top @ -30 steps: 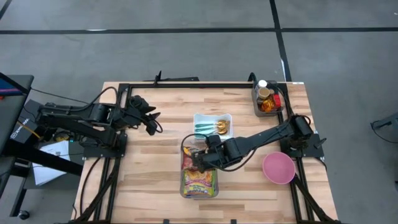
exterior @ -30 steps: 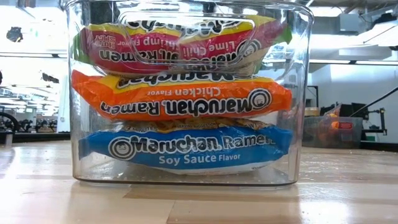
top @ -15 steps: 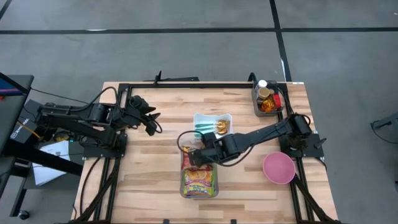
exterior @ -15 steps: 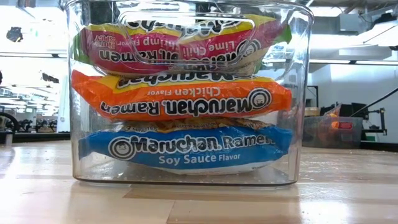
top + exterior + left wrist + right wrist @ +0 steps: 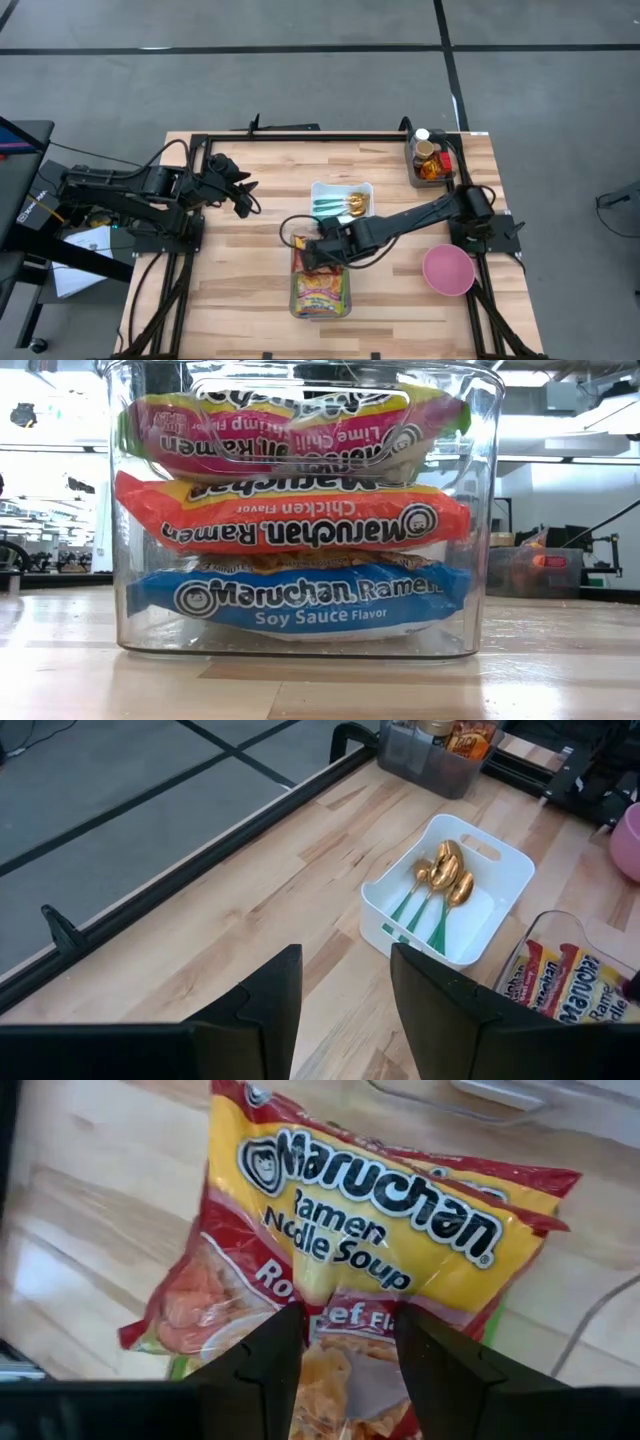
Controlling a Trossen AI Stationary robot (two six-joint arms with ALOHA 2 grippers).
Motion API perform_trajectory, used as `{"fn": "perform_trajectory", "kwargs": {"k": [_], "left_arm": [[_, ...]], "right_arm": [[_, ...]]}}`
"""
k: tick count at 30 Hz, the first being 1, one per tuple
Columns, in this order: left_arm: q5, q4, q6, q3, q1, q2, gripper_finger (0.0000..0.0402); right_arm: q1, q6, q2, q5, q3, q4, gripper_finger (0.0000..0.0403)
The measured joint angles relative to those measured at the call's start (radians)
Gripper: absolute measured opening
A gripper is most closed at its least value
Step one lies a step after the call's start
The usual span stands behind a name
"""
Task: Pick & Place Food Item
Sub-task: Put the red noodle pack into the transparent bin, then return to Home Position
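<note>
Reaching across the wooden table (image 5: 240, 270), the right gripper (image 5: 308, 252) sits over the far end of the clear plastic bin (image 5: 320, 275), its fingers (image 5: 265, 1370) part open at a red and yellow Maruchan Ramen Noodle Soup packet (image 5: 370, 1250) whose flavour line is partly hidden. Seen from table height, the bin holds a stack: a pink Lime Chili Shrimp packet (image 5: 290, 435) on top, an orange Maruchan Ramen Chicken Flavor packet (image 5: 290, 520) in the middle, and a blue Soy Sauce Flavor packet (image 5: 300, 600) at the bottom. Just beyond stands a white tray (image 5: 342, 202) with gold spoons (image 5: 443, 878). The left gripper (image 5: 243, 203) hovers apart, fingers spread, holding nothing.
</note>
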Motion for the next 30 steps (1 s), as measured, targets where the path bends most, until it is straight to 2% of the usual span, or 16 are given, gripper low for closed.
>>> {"fn": "perform_trajectory", "kwargs": {"k": [5, 12, 17, 23, 26, 30], "left_arm": [[0.0, 0.0, -0.001, 0.0, 0.0, 0.0, 0.0149], [-0.001, 0.001, -0.005, 0.0, 0.0, 0.0, 0.0149], [0.011, 0.005, -0.005, 0.0, 0.0, 0.0, 0.0149], [0.094, 0.006, 0.071, 0.0, -0.027, 0.0, 0.0149], [0.107, 0.004, 0.106, 0.0, -0.062, -0.002, 0.0149], [0.105, 0.009, 0.092, 0.001, -0.08, -0.023, 0.0149]], "right_arm": [[0.004, 0.009, -0.002, 0.002, -0.001, -0.023, 0.0154], [0.023, 0.022, -0.041, 0.091, 0.068, -0.085, 0.0154], [0.026, 0.027, -0.033, 0.107, 0.074, -0.12, 0.0154], [0.082, 0.022, -0.083, 0.28, 0.079, -0.178, 0.0154], [0.13, 0.067, -0.133, 0.357, 0.076, -0.348, 0.0153], [0.175, 0.211, -0.187, 0.376, 0.075, -0.613, 0.0146]]}}
